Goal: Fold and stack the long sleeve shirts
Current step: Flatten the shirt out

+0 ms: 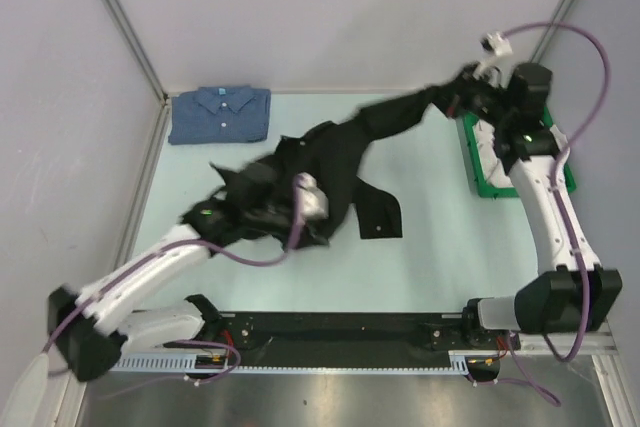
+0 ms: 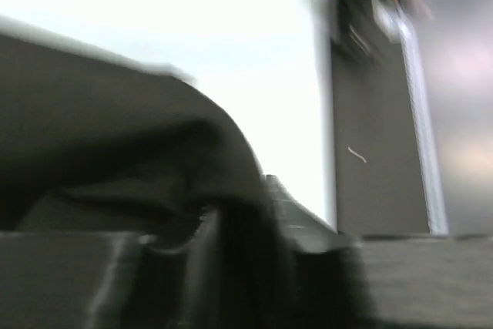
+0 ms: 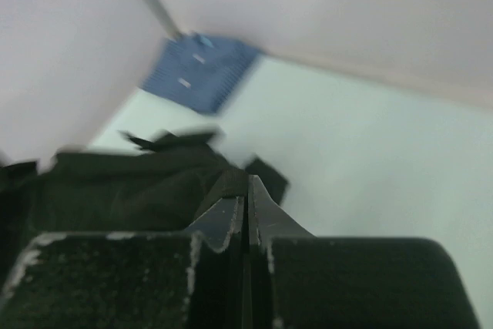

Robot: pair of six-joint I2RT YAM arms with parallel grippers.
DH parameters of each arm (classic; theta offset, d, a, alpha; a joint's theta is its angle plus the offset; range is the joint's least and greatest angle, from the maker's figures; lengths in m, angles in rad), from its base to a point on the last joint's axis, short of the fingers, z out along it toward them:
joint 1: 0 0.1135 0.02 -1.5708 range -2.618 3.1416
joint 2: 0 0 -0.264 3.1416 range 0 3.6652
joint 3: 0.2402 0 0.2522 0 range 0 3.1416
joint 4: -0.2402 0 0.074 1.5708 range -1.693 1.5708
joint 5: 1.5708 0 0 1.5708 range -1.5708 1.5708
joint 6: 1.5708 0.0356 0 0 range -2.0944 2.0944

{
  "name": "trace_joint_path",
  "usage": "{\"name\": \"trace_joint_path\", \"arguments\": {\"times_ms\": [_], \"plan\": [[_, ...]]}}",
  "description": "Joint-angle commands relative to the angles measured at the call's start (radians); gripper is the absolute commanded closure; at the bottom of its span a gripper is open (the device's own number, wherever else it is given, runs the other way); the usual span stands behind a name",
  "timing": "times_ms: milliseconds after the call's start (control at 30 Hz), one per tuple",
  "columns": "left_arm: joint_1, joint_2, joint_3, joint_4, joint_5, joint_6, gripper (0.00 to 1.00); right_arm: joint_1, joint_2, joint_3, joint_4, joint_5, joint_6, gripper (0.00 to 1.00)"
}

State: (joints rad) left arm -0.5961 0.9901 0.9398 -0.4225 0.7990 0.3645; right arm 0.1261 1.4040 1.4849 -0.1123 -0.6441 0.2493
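Pale green bench (image 1: 440, 237), grey walls. Right pincer (image 3: 247, 194) pressed together, pinching one end of the black shirt (image 1: 335, 162) at the far right. Left pincer (image 1: 310, 212) sits in the same shirt's bunched middle; spread or clamped, cannot tell, wrist view blurred. Blue shirt (image 1: 220, 114) lies folded in the far-left corner, apart from the black one.

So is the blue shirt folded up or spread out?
Folded: the blue denim-like button-up shirt lies at the far left as a compact rectangle, collar on top, no sleeves sticking out.
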Motion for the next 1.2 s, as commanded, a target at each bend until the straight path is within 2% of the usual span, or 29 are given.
{"name": "trace_joint_path", "arguments": {"times_ms": [0,67,100,133,167,233,267,333,500,633,700,767,800,867,900,933,1033,1100,1133,1167], "plan": [[-0.269,0.205,-0.082,-0.1,-0.206,0.051,0.51,-0.207,-0.187,-0.237,-0.218,-0.074,-0.169,1.0],[-0.237,0.197,-0.065,-0.119,-0.184,0.068,0.36,-0.259,-0.214,-0.323,-0.295,-0.118,-0.348,1.0],[-0.211,0.18,-0.05,-0.127,-0.152,0.085,0.17,-0.261,-0.218,-0.343,-0.375,-0.099,-0.408,1.0],[-0.183,0.168,-0.041,-0.136,-0.149,0.097,0.14,-0.264,-0.221,-0.363,-0.395,-0.11,-0.451,1.0],[-0.119,0.157,-0.033,-0.142,-0.146,0.115,0.13,-0.266,-0.224,-0.391,-0.426,-0.126,-0.563,1.0],[-0.044,0.162,-0.007,-0.18,-0.107,0.135,0.13,-0.267,-0.226,-0.422,-0.455,-0.12,-0.596,1.0],[0.029,0.168,-0.003,-0.194,-0.094,0.164,0.13,-0.267,-0.224,-0.428,-0.467,-0.127,-0.655,1.0],[0.077,0.199,0.013,-0.206,-0.115,0.18,0.16,-0.266,-0.214,-0.434,-0.495,-0.126,-0.677,1.0],[0.09,0.294,0.063,-0.222,-0.123,0.289,0.2,-0.267,-0.214,-0.431,-0.504,-0.12,-0.703,1.0],[0.075,0.494,0.177,-0.278,-0.148,0.324,0.21,-0.269,-0.227,-0.426,-0.504,-0.114,-0.696,1.0],[0.056,0.531,0.214,-0.285,-0.199,0.323,0.23,-0.269,-0.231,-0.425,-0.504,-0.108,-0.693,1.0],[0.013,0.501,0.191,-0.248,-0.253,0.285,0.23,-0.269,-0.24,-0.423,-0.504,-0.103,-0.69,1.0],[-0.01,0.477,0.141,-0.183,-0.361,0.256,0.19,-0.27,-0.241,-0.423,-0.504,-0.097,-0.687,1.0],[-0.095,0.409,0.07,-0.142,-0.453,0.174,0.17,-0.273,-0.244,-0.425,-0.503,-0.089,-0.682,1.0],[-0.129,0.395,0.051,-0.116,-0.537,0.148,0.02,-0.273,-0.244,-0.426,-0.5,-0.086,-0.68,1.0],[-0.202,0.383,0.028,-0.096,-0.605,0.102,0.02,-0.275,-0.246,-0.428,-0.498,-0.08,-0.674,1.0],[-0.287,0.384,-0.047,-0.012,-0.828,0.067,0.07,-0.278,-0.25,-0.434,-0.491,-0.062,-0.67,1.0],[-0.284,0.453,-0.042,-0.004,-0.924,0.08,0.12,-0.286,-0.263,-0.437,-0.494,-0.057,-0.671,1.0],[-0.243,0.469,-0.033,-0.007,-0.99,0.118,0.13,-0.287,-0.267,-0.437,-0.497,-0.057,-0.671,1.0],[-0.204,0.473,-0.013,-0.01,-0.988,0.137,0.14,-0.29,-0.272,-0.437,-0.5,-0.061,-0.671,1.0]]}}
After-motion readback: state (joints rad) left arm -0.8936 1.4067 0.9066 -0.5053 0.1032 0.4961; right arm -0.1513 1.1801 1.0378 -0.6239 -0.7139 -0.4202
